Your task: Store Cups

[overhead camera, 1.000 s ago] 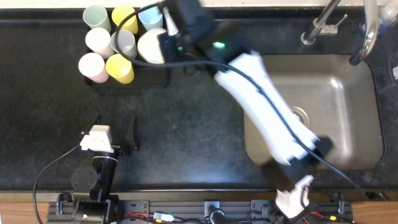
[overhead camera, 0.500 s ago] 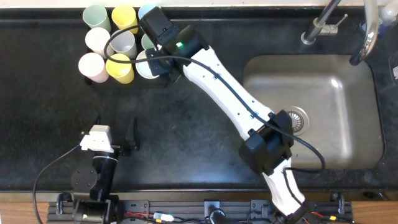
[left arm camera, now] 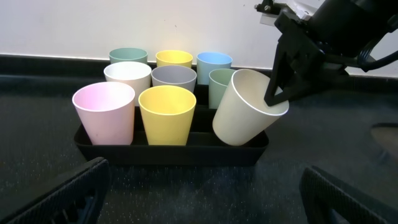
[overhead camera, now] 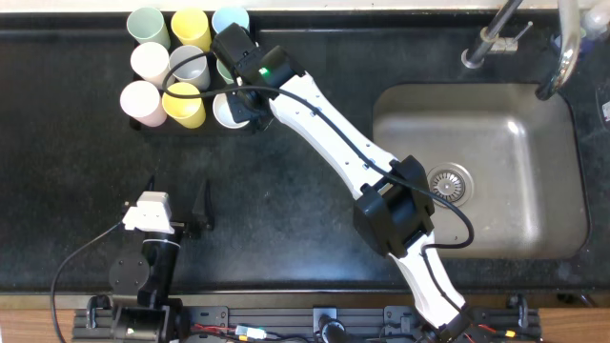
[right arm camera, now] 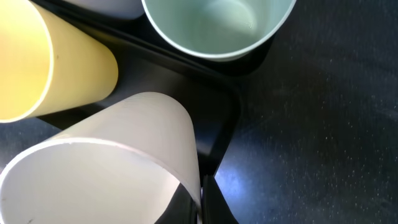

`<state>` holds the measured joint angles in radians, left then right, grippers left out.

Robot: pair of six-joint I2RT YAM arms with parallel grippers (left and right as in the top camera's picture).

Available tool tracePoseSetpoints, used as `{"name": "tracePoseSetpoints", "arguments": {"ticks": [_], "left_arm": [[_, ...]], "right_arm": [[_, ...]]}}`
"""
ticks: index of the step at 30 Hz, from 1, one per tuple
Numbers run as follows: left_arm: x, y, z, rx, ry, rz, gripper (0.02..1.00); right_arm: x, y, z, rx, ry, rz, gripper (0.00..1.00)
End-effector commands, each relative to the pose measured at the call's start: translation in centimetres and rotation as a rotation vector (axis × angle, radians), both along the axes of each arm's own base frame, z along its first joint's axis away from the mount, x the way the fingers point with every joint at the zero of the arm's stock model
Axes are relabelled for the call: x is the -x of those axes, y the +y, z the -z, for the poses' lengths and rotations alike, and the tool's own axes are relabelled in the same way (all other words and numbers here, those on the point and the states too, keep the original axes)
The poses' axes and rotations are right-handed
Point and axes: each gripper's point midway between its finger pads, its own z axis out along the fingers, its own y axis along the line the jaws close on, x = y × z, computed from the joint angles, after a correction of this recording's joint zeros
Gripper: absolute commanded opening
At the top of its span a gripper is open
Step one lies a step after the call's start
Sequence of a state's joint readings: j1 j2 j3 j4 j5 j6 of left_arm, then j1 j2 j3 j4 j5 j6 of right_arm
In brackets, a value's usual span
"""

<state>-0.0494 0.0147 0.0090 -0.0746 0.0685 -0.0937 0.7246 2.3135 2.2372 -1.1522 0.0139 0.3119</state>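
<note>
A black tray [left arm camera: 168, 154] at the counter's back left holds several upright cups, among them a pink cup [left arm camera: 104, 112] and a yellow cup [left arm camera: 166, 114] in the front row. My right gripper [left arm camera: 275, 98] is shut on the rim of a cream cup [left arm camera: 245, 109], which tilts with its base in the tray's front right corner. From above, the cream cup [overhead camera: 227, 110] sits beside the yellow cup [overhead camera: 184, 103]. The right wrist view has the cream cup [right arm camera: 112, 149] pinched in the right gripper [right arm camera: 200, 202], next to a pale green cup [right arm camera: 217, 25]. My left gripper [overhead camera: 179, 195] rests open near the front of the counter.
A steel sink [overhead camera: 534, 124] with a faucet [overhead camera: 496, 33] takes up the right side. The right arm [overhead camera: 324, 133] stretches diagonally across the dark counter [overhead camera: 286, 219] from the front right to the tray [overhead camera: 250, 130].
The right arm has come down and carried the cream cup from above the tray to its front right corner. The left arm has not moved.
</note>
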Motion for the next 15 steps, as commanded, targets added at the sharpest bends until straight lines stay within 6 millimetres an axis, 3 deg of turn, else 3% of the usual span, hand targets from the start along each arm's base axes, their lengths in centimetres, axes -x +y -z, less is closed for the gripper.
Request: {"name": "tracePoseSetpoints", "arguments": {"ticks": [1, 10, 15], "left_arm": [[0.06, 0.01, -0.16, -0.01, -0.009, 0.005, 1.0], [0.06, 0.01, -0.16, -0.01, -0.009, 0.004, 1.0], [0.06, 0.01, -0.16, -0.01, -0.009, 0.004, 1.0]], "right_arm": [[-0.57, 0.12, 0.3, 0.009, -0.016, 0.013, 0.045], [-0.96, 0.45, 0.27, -0.004, -0.029, 0.014, 0.049], [-0.97, 0.47, 0.26, -0.006, -0.03, 0.015, 0.119]]}}
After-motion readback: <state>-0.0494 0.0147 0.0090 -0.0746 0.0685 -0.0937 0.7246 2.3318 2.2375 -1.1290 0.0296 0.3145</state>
